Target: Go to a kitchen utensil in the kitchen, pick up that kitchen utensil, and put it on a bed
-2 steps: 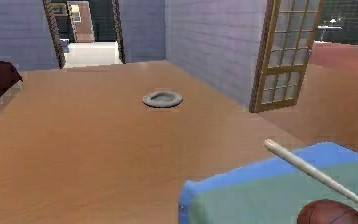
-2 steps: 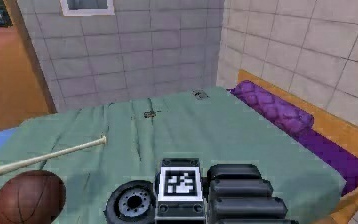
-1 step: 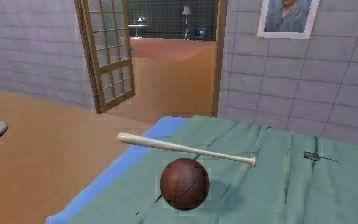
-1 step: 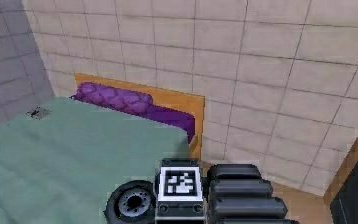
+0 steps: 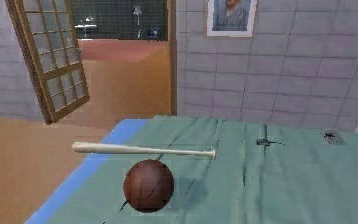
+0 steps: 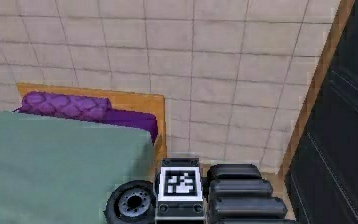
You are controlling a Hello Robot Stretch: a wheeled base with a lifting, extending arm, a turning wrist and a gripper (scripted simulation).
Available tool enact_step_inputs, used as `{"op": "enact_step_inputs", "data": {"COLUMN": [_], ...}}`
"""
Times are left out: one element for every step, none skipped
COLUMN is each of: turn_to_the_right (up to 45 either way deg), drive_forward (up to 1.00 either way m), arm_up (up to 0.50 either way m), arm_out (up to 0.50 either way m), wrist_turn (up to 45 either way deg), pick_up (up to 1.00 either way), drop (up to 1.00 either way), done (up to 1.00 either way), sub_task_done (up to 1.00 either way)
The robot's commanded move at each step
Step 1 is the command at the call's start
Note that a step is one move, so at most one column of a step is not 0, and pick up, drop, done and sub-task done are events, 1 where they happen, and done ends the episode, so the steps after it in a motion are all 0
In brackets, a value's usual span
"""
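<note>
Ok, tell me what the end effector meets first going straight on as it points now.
Likely the bed's green cover, which lies just beyond the end effector; past it, the tiled wall. Height is unclear, so it may pass over the cover.

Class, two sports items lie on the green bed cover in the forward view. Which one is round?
The brown basketball, lying nearer the camera; the pale baseball bat behind it is long and thin.

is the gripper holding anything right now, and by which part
It cannot be told: the dark gripper sits low in the arm side view beside the green-covered bed, and its finger end cannot be made out.
</note>
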Motion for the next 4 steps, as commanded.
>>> {"op": "enact_step_inputs", "data": {"turn_to_the_right": [-45.0,-45.0,-42.0,45.0], "drive_forward": [0.0,0.0,0.0,0.0], "arm_up": [0.0,0.0,0.0,0.0], "arm_out": [0.0,0.0,0.0,0.0], "wrist_turn": [0.0,0.0,0.0,0.0], "pick_up": [0.0,0.0,0.0,0.0], "drop": [0.0,0.0,0.0,0.0], "done": [0.0,0.0,0.0,0.0], "sub_task_done": [0.0,0.0,0.0,0.0]}}
